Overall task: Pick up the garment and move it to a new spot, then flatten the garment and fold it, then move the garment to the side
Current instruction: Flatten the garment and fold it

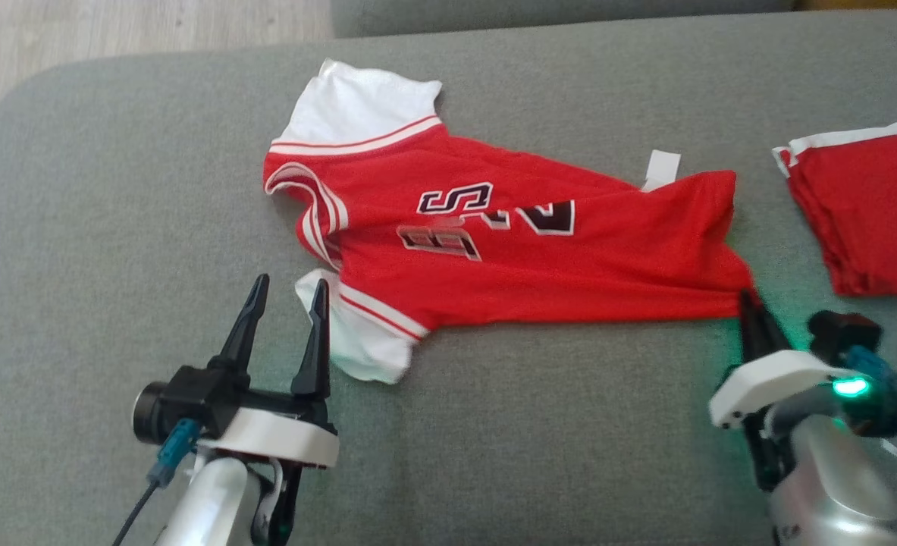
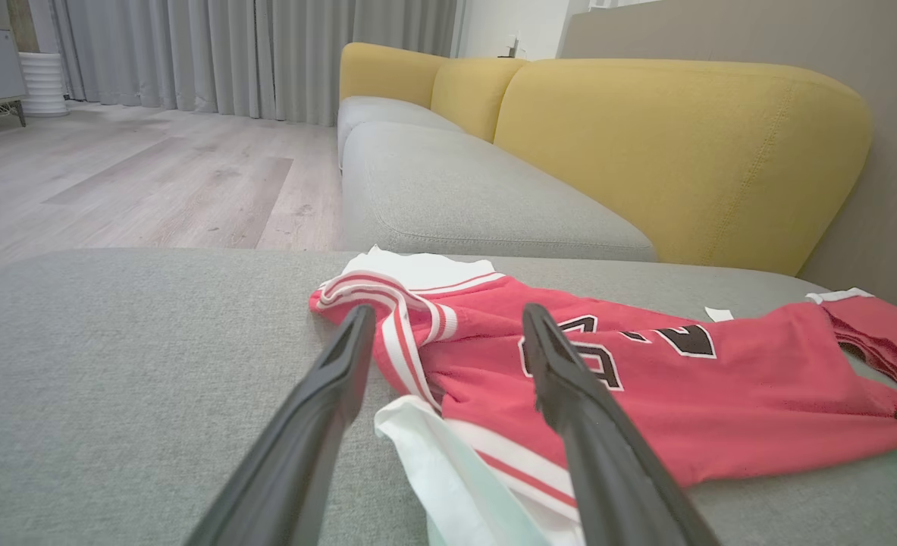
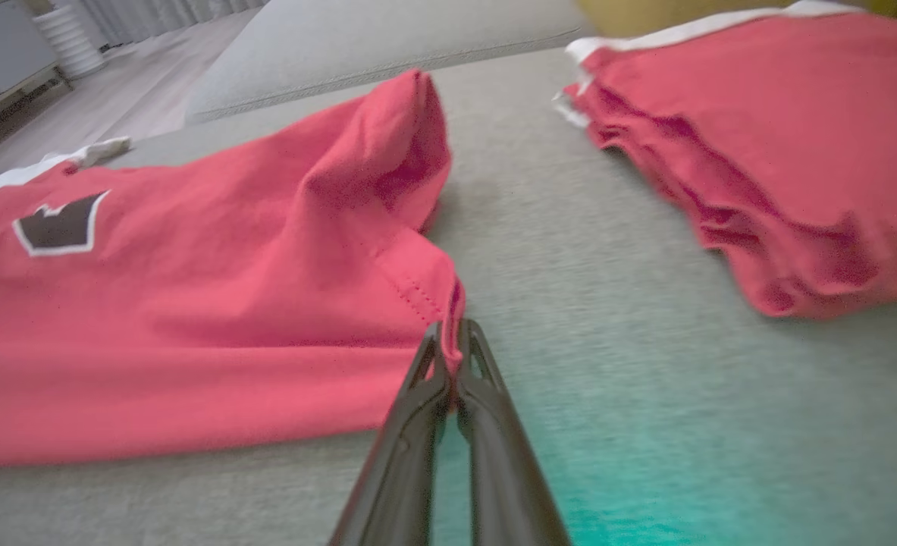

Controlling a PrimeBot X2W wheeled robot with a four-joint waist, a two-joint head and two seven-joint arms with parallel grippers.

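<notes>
Red pile [image 1: 865, 220] lies apart, right of jersey [image 1: 509, 250], on cushion [image 1: 76, 227]. Right gripper [image 1: 750, 303] clamped on jersey corner; left gripper [image 1: 290, 287] spread, by sleeve [image 1: 357, 349].

Living room, sofa [image 2: 683, 152], curtains [image 2: 251, 53], wood floor [image 2: 152, 182]

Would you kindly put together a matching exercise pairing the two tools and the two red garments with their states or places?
1. left tool
2. right tool
3. jersey
4. second red garment

A. shut on the jersey's corner
B. apart, far right on the cushion
C. open beside the white sleeve
D. spread out, numbers showing

Pairs: 1-C, 2-A, 3-D, 4-B
</notes>
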